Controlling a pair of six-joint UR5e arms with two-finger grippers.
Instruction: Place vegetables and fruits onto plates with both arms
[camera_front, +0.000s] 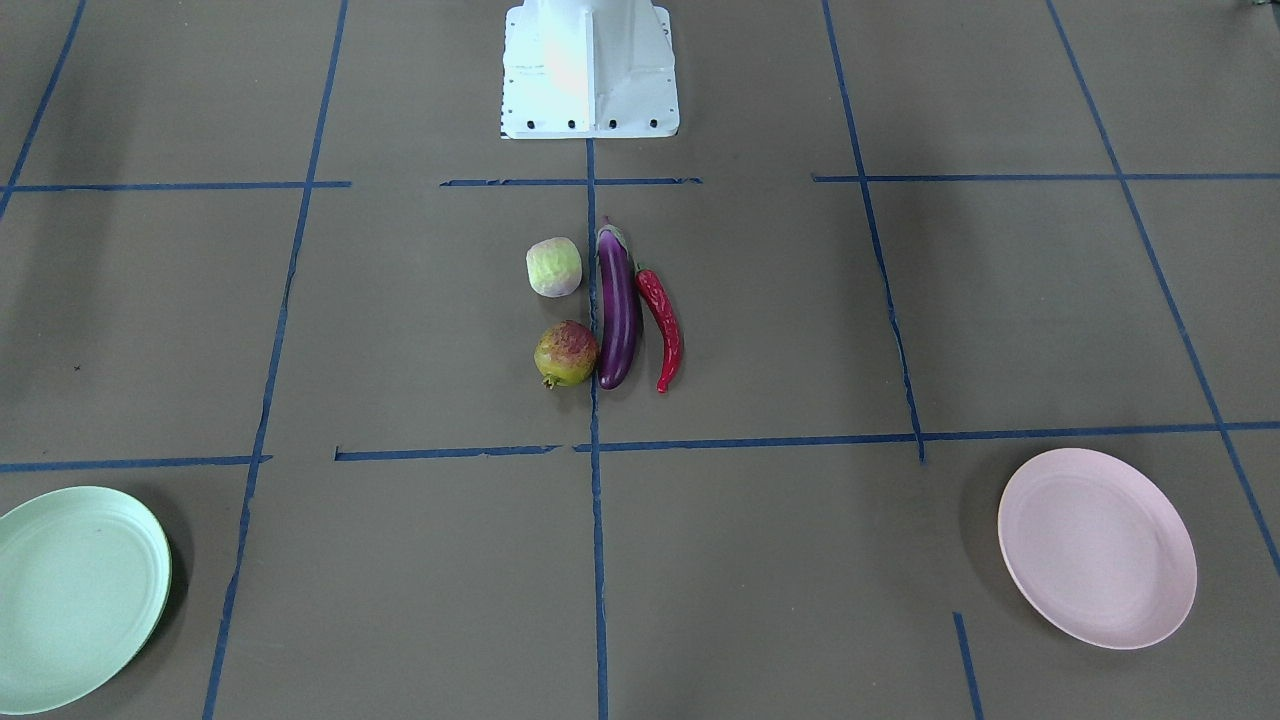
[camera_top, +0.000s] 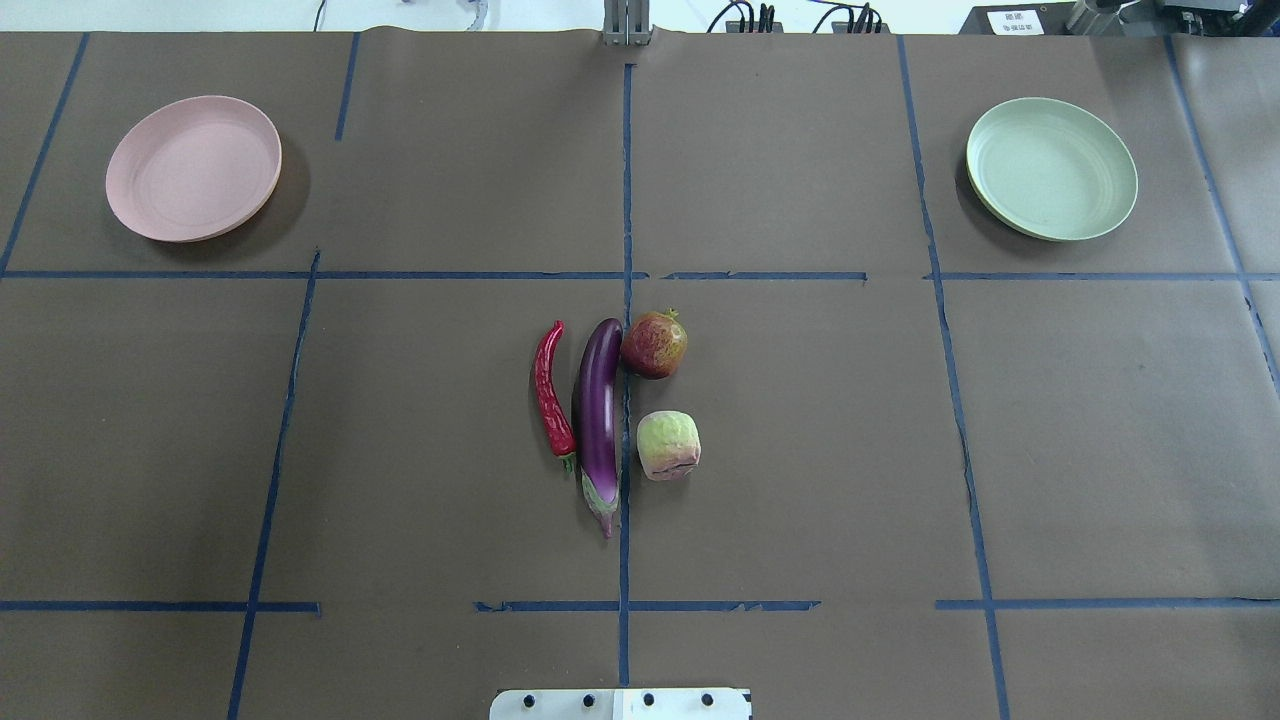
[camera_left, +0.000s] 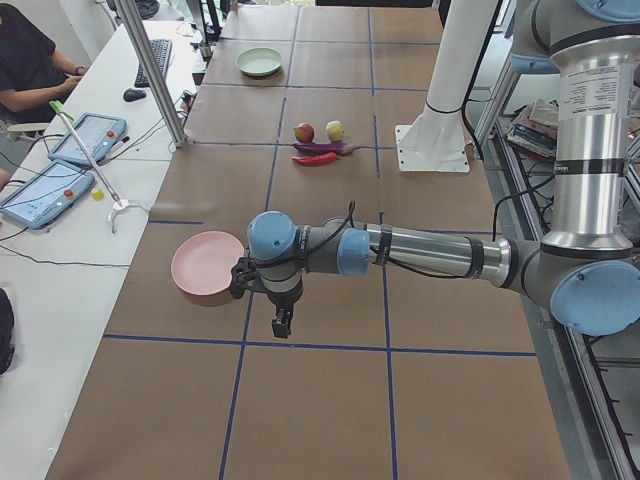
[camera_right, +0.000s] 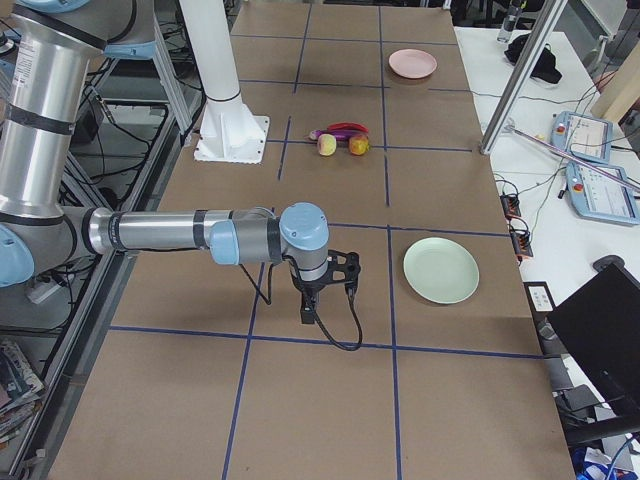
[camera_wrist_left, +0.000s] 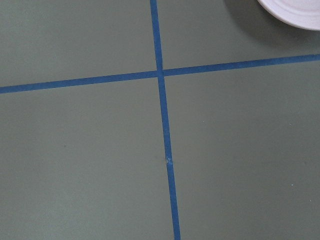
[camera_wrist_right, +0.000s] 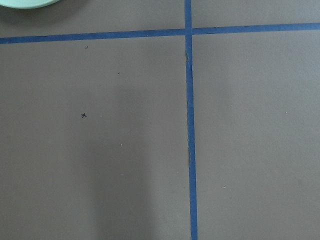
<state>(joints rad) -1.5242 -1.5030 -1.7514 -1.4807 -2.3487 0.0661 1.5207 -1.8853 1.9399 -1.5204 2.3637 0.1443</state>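
Packed at the bench's (camera_top: 400, 480) middle: long glossy purple eggplant (camera_top: 598, 420), curved glossy red chili pepper (camera_top: 550, 390) just beside it, roundish red-and-yellow-green fruit (camera_top: 654, 345) touching its other flank, blocky pale green fruit (camera_top: 668, 445) close by. Along the operators' edge, well apart: round matte pale pink plate (camera_top: 193, 168), round matte pale mint green plate (camera_top: 1051, 168). Nothing placed yet. Left hand (camera_left: 283, 322) and right hand (camera_right: 308, 315) hanging toward opposite ends; apart or together, impossible to tell. Likely trouble: nudging a neighbour into rolling, glossy skin slipping, arms clashing at centre.
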